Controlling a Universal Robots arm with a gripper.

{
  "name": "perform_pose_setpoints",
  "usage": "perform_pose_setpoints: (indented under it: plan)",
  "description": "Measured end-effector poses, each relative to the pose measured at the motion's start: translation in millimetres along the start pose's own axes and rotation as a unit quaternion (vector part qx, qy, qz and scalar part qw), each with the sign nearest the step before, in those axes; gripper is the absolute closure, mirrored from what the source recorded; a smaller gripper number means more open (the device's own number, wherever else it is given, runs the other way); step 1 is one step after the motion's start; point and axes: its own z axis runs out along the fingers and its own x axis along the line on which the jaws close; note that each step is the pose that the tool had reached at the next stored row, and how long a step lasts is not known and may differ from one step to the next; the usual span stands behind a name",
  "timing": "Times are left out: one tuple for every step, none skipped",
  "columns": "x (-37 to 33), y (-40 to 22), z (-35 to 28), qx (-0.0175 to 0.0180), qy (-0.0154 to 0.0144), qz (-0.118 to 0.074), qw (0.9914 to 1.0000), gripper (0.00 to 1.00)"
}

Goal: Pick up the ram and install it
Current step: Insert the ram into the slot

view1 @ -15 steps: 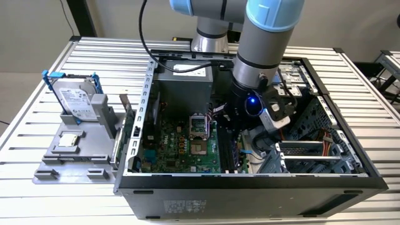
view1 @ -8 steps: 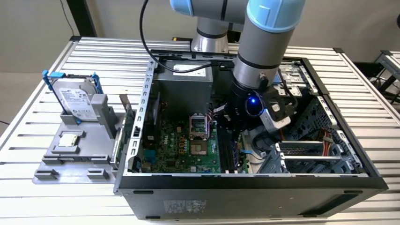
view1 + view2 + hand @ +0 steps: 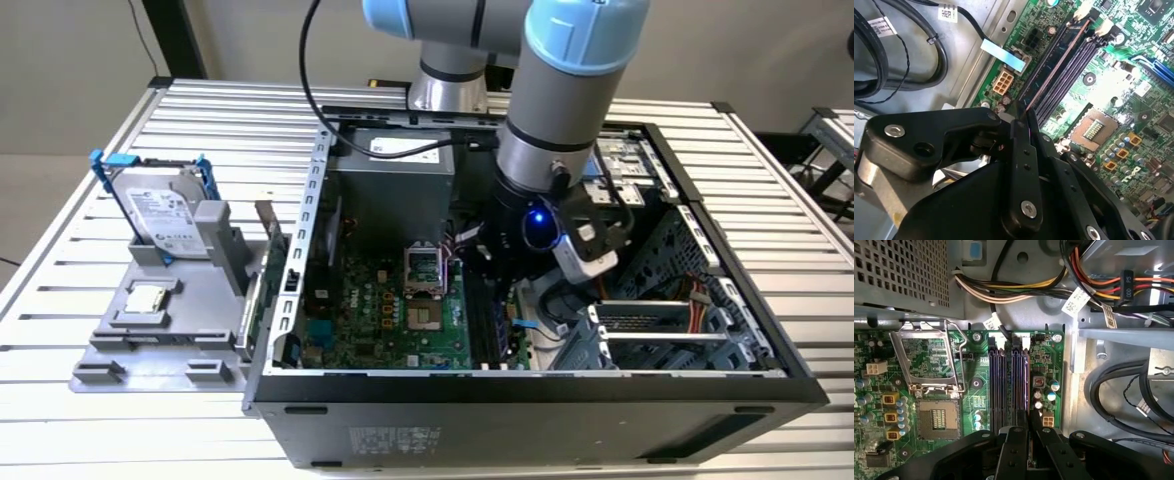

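GRIPPER: I am seeing the gripper (image 3: 1026, 117) clenching the ram (image 3: 1054, 70) edge-on | RAM: it is sitting in the outermost of the memory slots (image 3: 1009, 385) on the motherboard (image 3: 919, 390), inside the case (image 3: 534, 385) | STEP: I am judging seating in hand | NEXT: calling for a straight press until the end latches close.

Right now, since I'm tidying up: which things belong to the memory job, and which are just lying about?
Job: gripper, memory stick, slots, computer case.
Lying about: hard drive, grey stand, cable bundle.
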Motion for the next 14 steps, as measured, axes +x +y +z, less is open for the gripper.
perform_pose_setpoints:
  plan:
    - [0.0, 0.0, 0.6, 0.0, 0.0, 0.0, 1.0, 1.0]
    - [0.0, 0.1, 1.1, 0.0, 0.0, 0.0, 1.0, 1.0]
    - [0.0, 0.2, 1.6, 0.0, 0.0003, 0.0, 1.0, 1.0]
    - [0.0, 0.1, 1.8, 0.0001, 0.0008, 0.0, 1.0, 1.0]
    - [0.1, 0.1, 1.8, 0.0001, 0.0012, 0.0, 1.0, 1.0]
    - [0.1, 0.1, 1.8, 0.0001, 0.0015, 0.0, 1.0, 1.0]
    - [0.0, 0.1, 1.8, 0.0001, 0.0018, 0.0, 1.0, 1.0]
    - [0.0, 0.2, 1.9, 0.0001, 0.002, 0.0, 1.0, 1.0]
    - [0.0, 0.2, 1.9, 0.0001, 0.0023, 0.0, 1.0, 1.0]
    - [0.0, 0.2, 2.0, -0.0001, 0.0025, 0.0, 1.0, 1.0]
    - [0.0, 0.2, 2.0, -0.0001, 0.0029, 0.0, 1.0, 0.0]
    - [0.0, 0.2, 2.0, 0.0, 0.0031, 0.0, 1.0, 0.0]
    - [0.0, 0.2, 1.9, 0.0, 0.0034, 0.0, 0.99999, 0.0]
    - [0.0, 0.2, 1.9, 0.0, 0.0035, 0.0, 0.99999, 0.0]
